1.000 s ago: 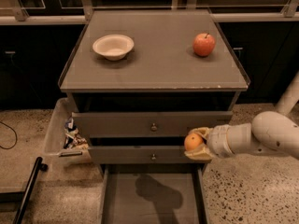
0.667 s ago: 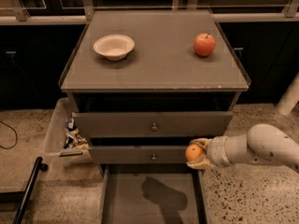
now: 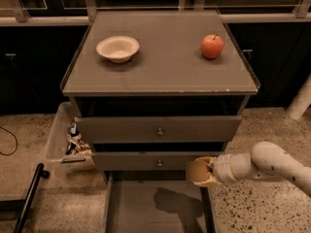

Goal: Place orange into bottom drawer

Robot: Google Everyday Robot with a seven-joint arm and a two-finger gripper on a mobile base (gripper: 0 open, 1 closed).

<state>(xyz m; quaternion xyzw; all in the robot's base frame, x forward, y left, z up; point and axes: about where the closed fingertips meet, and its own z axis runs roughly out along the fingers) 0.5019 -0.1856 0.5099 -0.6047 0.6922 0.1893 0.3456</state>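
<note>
The orange [image 3: 196,170] is a small round orange-yellow fruit held in my gripper [image 3: 204,172], which reaches in from the right on a white arm. It hangs above the right side of the bottom drawer [image 3: 146,208], a wide grey tray pulled open at the foot of the grey cabinet. The fruit's shadow falls on the drawer floor below and left of it. The gripper is shut on the orange, just in front of the middle drawer's face.
On the cabinet top [image 3: 165,67] stand a white bowl [image 3: 117,48] and a red apple [image 3: 212,46]. Two upper drawers with brass knobs [image 3: 159,132] are closed. A bin with packets [image 3: 75,142] hangs at the cabinet's left. A black pole [image 3: 29,198] lies at lower left.
The gripper with the orange has moved lower and slightly left, down in front of the middle drawer toward the open bottom drawer.
</note>
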